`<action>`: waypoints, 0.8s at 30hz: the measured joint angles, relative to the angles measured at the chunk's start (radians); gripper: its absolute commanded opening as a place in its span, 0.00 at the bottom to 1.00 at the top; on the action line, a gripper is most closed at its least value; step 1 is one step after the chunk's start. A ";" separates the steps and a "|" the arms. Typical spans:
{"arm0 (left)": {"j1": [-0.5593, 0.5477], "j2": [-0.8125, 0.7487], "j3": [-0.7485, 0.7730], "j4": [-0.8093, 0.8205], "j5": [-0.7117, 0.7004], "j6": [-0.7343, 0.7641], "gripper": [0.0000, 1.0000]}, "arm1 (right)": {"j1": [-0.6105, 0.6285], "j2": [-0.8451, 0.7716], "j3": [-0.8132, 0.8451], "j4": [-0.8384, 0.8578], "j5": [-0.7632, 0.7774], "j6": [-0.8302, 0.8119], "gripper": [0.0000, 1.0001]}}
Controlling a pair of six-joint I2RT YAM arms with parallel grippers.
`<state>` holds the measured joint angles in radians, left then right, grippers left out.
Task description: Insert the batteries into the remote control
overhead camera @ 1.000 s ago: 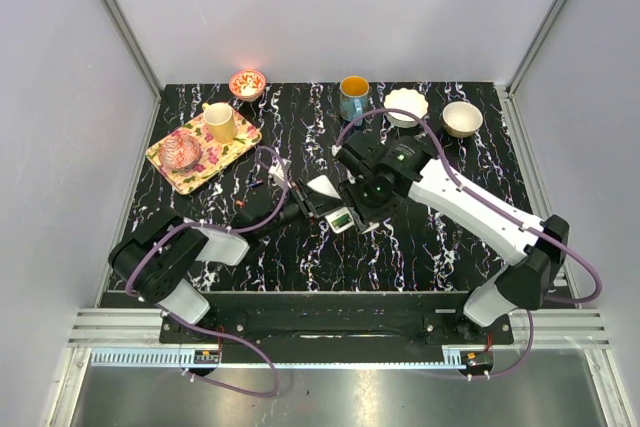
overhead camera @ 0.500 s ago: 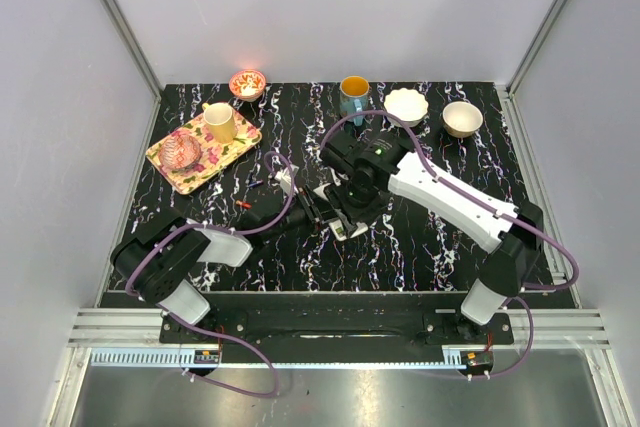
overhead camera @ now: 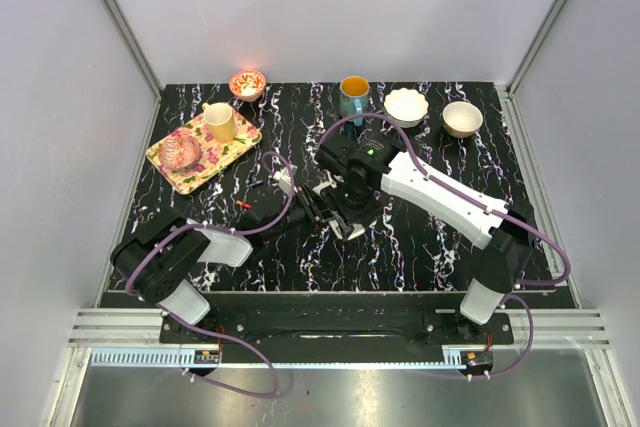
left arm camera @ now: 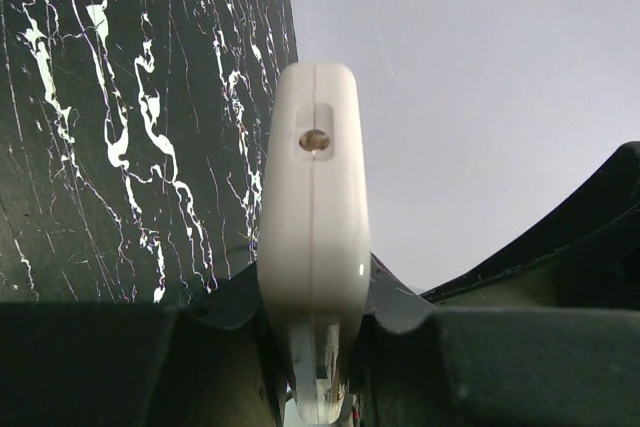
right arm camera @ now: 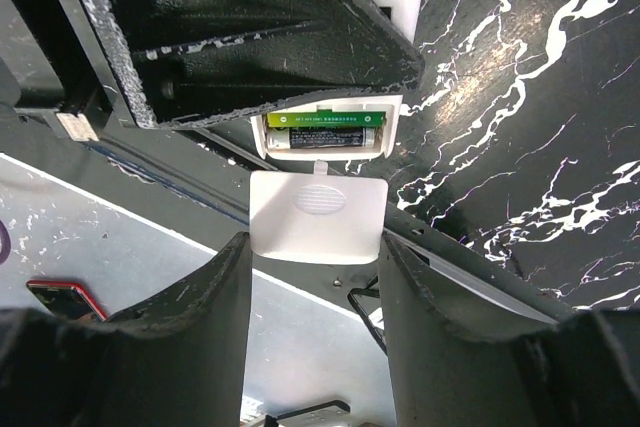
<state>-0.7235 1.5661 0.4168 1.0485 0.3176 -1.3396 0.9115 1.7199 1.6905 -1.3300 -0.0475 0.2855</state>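
My left gripper (left arm camera: 312,292) is shut on the white remote control (left arm camera: 312,197), seen edge-on in the left wrist view; in the top view it holds the remote (overhead camera: 322,203) above mid-table. In the right wrist view the remote's open compartment (right arm camera: 325,133) holds a green and a black battery (right arm camera: 322,122). My right gripper (right arm camera: 312,247) is shut on the white battery cover (right arm camera: 318,219), whose tab meets the compartment's edge. In the top view the right gripper (overhead camera: 345,212) sits right against the remote. A tiny reddish object (overhead camera: 243,205) lies on the table to the left.
A floral tray (overhead camera: 232,150) with a yellow cup (overhead camera: 220,122) and a glass dish stands at the back left. A small bowl (overhead camera: 247,83), a blue mug (overhead camera: 353,95) and two white bowls (overhead camera: 406,106) (overhead camera: 462,118) line the back edge.
My right arm has swung left and closed in on the remote held by the left gripper, bringing the cover to the compartment. The left arm has shifted slightly.
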 measured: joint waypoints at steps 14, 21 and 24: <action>-0.006 -0.019 0.000 0.005 -0.012 0.000 0.00 | 0.000 0.019 0.000 0.034 0.003 0.015 0.00; -0.008 -0.025 -0.002 0.006 -0.016 0.004 0.00 | 0.000 0.027 0.000 0.036 0.010 0.017 0.00; -0.008 -0.026 -0.002 0.006 -0.019 0.004 0.00 | 0.000 0.027 0.000 0.036 0.012 0.019 0.00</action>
<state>-0.7315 1.5402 0.4145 1.0546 0.2985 -1.3357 0.9119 1.7470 1.6901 -1.2942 -0.0353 0.3046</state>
